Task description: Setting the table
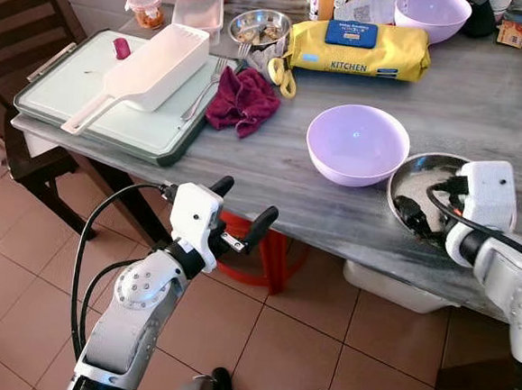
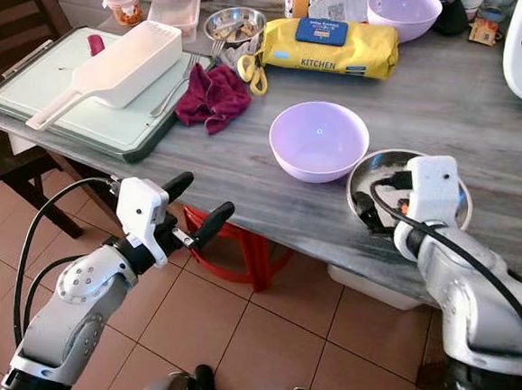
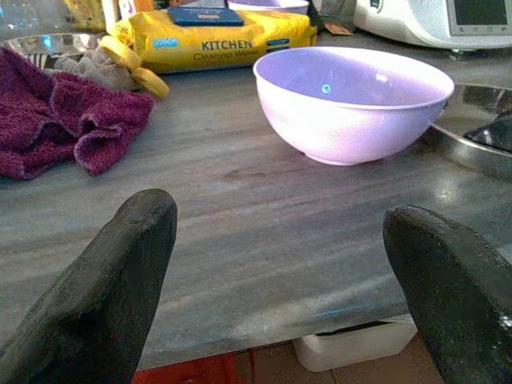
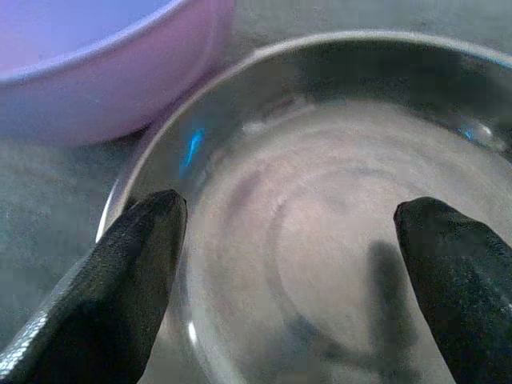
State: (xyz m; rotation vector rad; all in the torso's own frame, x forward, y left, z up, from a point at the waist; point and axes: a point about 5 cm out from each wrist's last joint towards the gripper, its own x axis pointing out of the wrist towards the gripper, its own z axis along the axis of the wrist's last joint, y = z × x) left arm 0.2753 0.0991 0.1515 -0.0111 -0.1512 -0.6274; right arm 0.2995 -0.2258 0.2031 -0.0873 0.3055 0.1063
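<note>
A lilac bowl (image 1: 356, 144) stands near the front of the grey table (image 1: 272, 173). A shallow steel dish (image 1: 416, 176) lies right beside it, on its right. My right gripper (image 1: 423, 206) hovers open over that dish (image 4: 320, 168); one finger (image 4: 128, 288) is above the rim on the bowl's side and the other is over the inside. Nothing is between them. My left gripper (image 1: 245, 201) is open and empty, held in front of the table's front edge and level with it, pointing at the bowl (image 3: 352, 100). A fork (image 1: 201, 91) lies on the tray.
A green tray (image 1: 78, 108) with a white scoop (image 1: 154, 65) fills the table's left end. A maroon cloth (image 1: 243, 99), a yellow wipes pack (image 1: 358, 47), a small steel bowl (image 1: 259, 25) and a second lilac bowl (image 1: 432, 13) lie further back. A red stool (image 1: 270, 250) stands under the table and a dark chair (image 1: 22, 14) at left.
</note>
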